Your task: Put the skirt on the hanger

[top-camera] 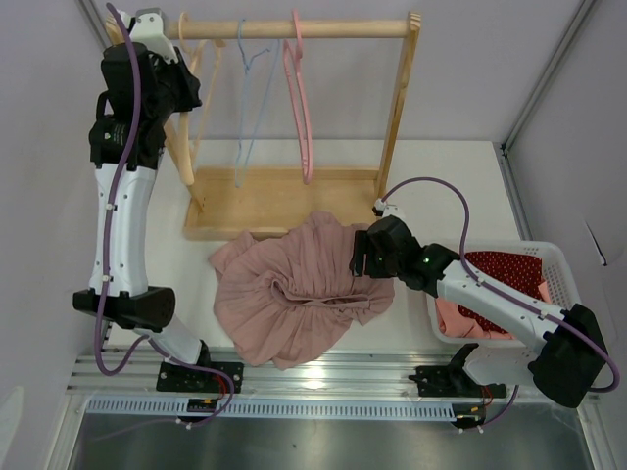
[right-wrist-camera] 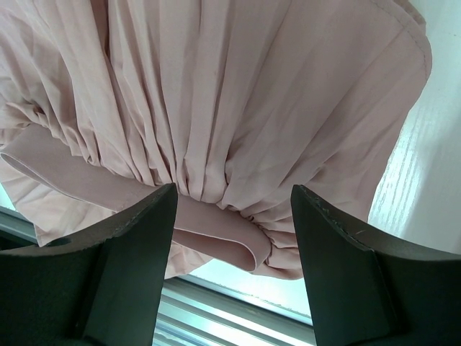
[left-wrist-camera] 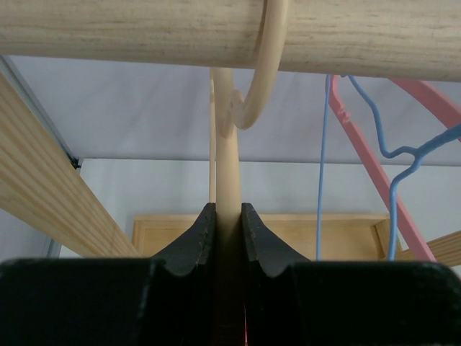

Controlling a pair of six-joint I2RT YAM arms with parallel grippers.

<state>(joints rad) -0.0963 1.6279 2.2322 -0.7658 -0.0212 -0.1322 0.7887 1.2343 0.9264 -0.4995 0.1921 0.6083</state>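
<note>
- Far left, under the rail point(left-wrist-camera: 144, 29), my left gripper point(left-wrist-camera: 227, 210) clamps the neck of the wooden hanger point(left-wrist-camera: 227, 162).
- Mid-table point(top-camera: 441, 176), the pink skirt point(top-camera: 294, 294) lies heaped; my right gripper point(right-wrist-camera: 232, 189) hangs over it, jaws wide apart.

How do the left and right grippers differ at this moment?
The left gripper is up at the rack's rail, while the right gripper is low over the table. The left's jaws are pinched on the wooden hanger at its neck. The right's stand wide open, hovering above the pink skirt without gripping it. Both are the same dark two-finger type.
</note>
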